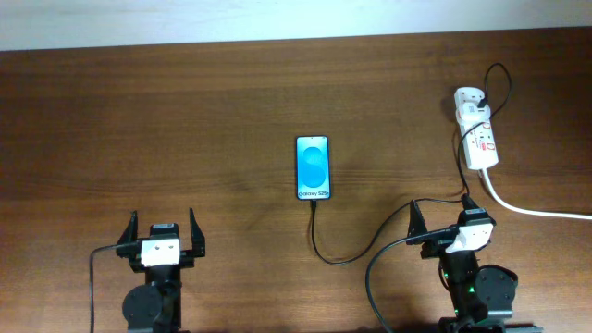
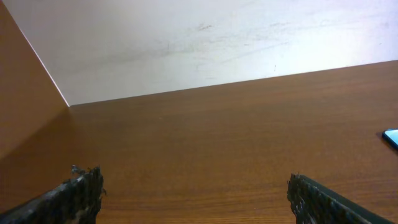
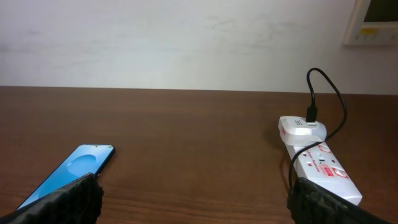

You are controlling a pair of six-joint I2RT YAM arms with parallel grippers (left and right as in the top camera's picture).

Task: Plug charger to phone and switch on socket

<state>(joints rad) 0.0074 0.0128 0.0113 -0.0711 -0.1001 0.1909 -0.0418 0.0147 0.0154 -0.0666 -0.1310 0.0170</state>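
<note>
The phone (image 1: 313, 167) lies flat mid-table, blue screen up; it also shows in the right wrist view (image 3: 68, 172) and as a sliver in the left wrist view (image 2: 392, 137). The thin black charger cable (image 1: 347, 254) runs from the phone's near end in a loop to the right and up to the white adapter on the socket (image 1: 478, 139), a white power strip with red marks, also in the right wrist view (image 3: 323, 169). My left gripper (image 1: 164, 230) is open and empty at the front left. My right gripper (image 1: 442, 215) is open and empty, in front of the socket.
A thick white cord (image 1: 536, 210) runs from the socket to the right edge. A pale wall (image 3: 186, 43) stands behind the table's far edge. Thick black robot cables (image 1: 375, 287) curl near the right arm's base.
</note>
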